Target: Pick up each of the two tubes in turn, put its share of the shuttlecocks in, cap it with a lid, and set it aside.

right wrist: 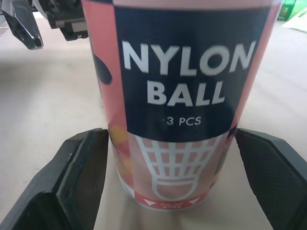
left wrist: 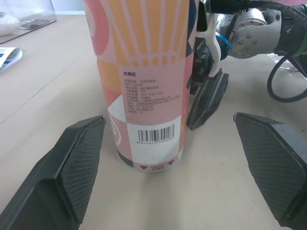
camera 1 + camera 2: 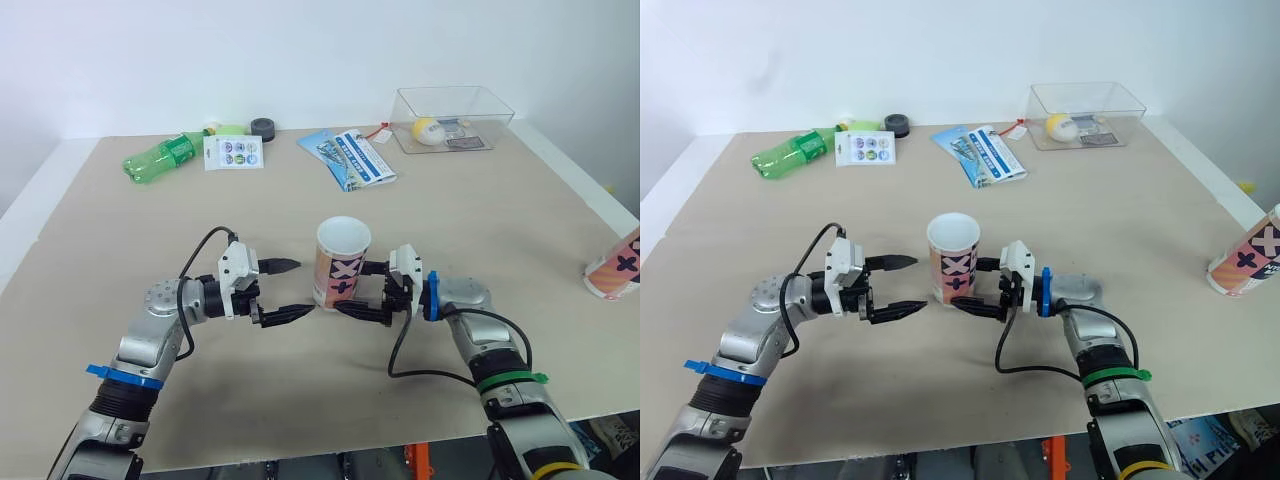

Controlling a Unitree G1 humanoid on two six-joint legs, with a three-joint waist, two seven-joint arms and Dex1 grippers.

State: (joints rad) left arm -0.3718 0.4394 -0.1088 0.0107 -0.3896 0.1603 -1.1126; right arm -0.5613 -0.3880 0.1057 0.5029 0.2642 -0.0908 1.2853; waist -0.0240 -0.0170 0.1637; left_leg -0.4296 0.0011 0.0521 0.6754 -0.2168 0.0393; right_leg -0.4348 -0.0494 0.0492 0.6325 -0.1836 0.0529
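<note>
Tube: upright on tabletop centre, uncapped, long axis vertical.
Right gripper: nearer; fingers spread, tube flanked, not yet gripped.
Left gripper: fingers spread, held just beside tube.

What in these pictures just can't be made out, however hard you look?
Inside of the upright tube: both eye views, its own wall hides the bottom.
Second tube: left eye view, far end cut off by the right edge.
Small print on its label: left wrist view, too small to read.
Dark items in the clear box: eye views, too small.
</note>
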